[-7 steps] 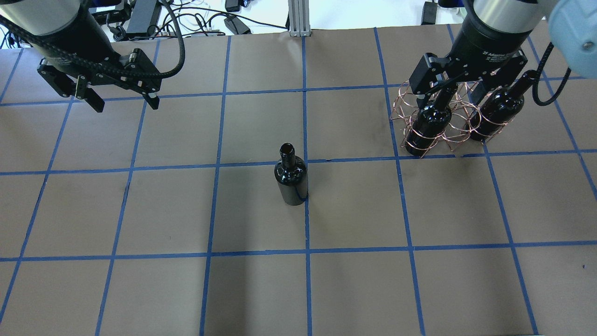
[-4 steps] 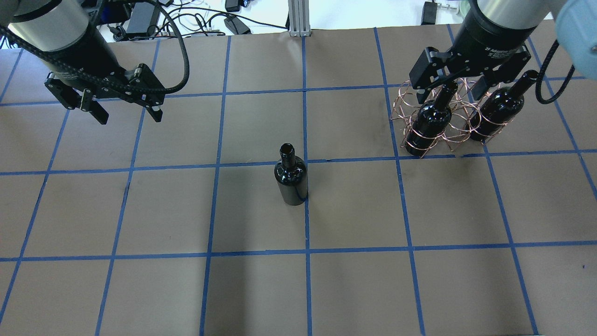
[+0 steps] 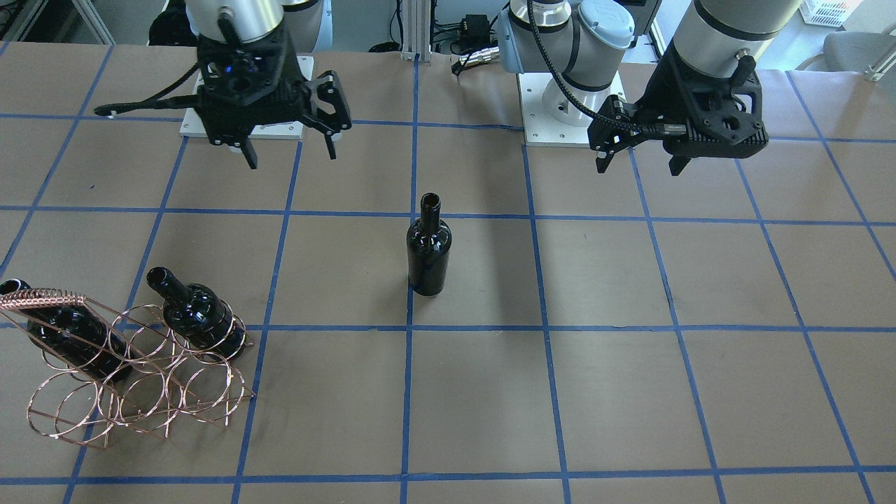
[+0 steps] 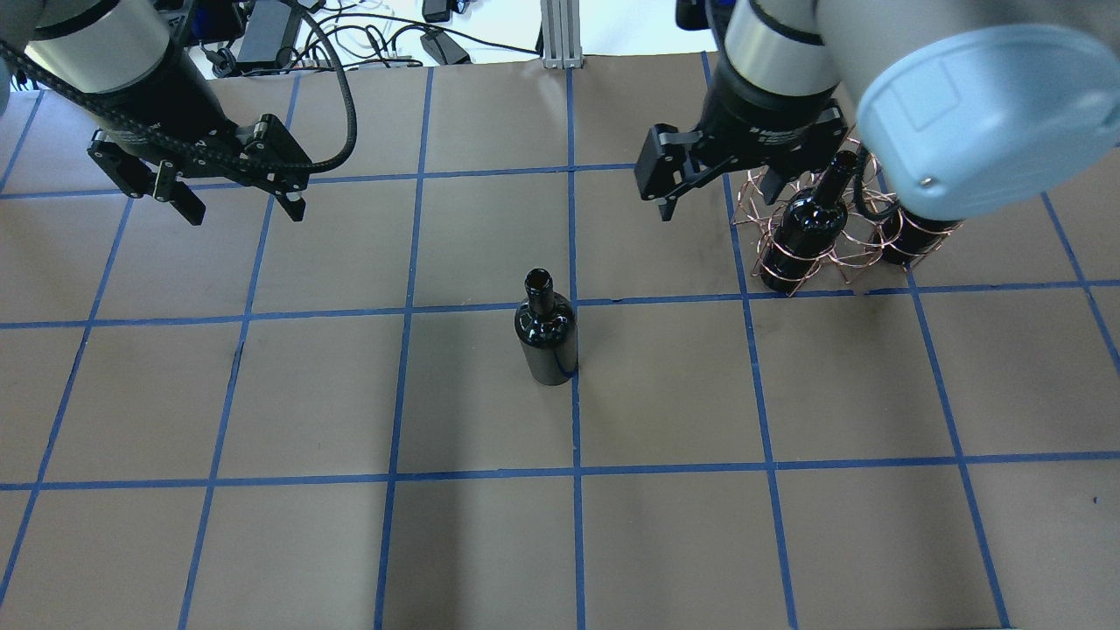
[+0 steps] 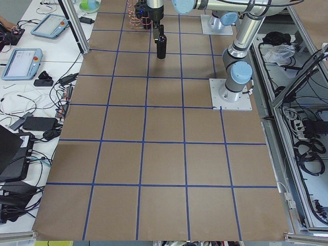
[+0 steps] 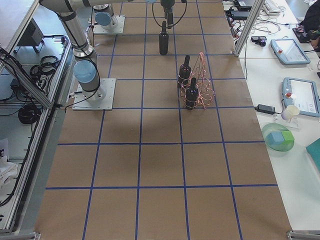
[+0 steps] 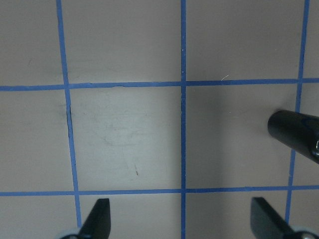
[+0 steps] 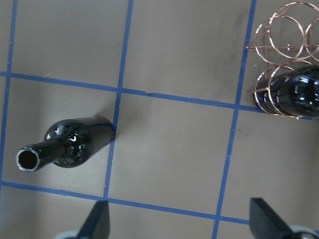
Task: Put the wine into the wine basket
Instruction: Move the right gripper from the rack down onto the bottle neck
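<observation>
- Wine (image 4: 546, 328) stands upright on the table, mid-table, on a blue tape line. Nothing touches it.
- Its long axis is vertical, with the open mouth up and the neck clear all round.
- Right gripper (image 4: 717, 197) has its jaws spread wide and holds nothing. It hangs above the table between the wine and the wine basket (image 3: 43, 297).
- In the right wrist view the wine sits off towards the picture's left, outside the span of the fingers (image 8: 97, 221), so it isn't lined up.
- I read the key relation as this: the wine lies inboard of the right gripper, towards the robot's left, and lower.
- Left gripper (image 4: 245, 214) is also wide open and empty, and it sits well apart from the wine. Its wrist view catches only a dark edge of the glass at the right border.
- I judge the right arm the nearer one, and it's also the nearer to the basket.
- The wine is glossy near-black glass with no label, a rounded shoulder, a slim neck and a lipped mouth.
- It looks slick to me, so I'd expect a neck pinch under the lip to hold best.
- The basket is well apart from the wine, on the robot's right and farther out. Two bottles (image 3: 192, 308) already lean in its rings.
- Empty copper rings show on the operators' side.
</observation>
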Controlling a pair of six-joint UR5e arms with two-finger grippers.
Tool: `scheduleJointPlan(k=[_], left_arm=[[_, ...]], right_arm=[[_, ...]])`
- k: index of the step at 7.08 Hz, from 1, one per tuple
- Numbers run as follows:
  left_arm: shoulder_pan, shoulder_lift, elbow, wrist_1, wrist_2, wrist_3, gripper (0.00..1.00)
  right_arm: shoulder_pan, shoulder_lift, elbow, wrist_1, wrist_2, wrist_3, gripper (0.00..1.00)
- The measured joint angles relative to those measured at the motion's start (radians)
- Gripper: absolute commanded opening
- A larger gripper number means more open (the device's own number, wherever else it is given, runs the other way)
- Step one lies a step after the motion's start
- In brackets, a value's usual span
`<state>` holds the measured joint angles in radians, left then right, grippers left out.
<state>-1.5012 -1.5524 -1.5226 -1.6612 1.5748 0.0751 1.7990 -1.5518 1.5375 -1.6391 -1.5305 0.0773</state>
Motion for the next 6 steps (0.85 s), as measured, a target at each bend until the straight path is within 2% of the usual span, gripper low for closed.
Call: scheduleJointPlan(k=[3,6], left_arm=[[0.003,-0.003,0.000,0.032,0.001,0.000,1.00],[0.007,0.004,-0.005,0.021,0.005,0.000,1.00]], right_arm=[[0.156,0.103,-0.007,-0.150,-0.024,0.176,1.00],[0.218,0.192,-0.015,-0.179,-0.021,0.256,1.00]])
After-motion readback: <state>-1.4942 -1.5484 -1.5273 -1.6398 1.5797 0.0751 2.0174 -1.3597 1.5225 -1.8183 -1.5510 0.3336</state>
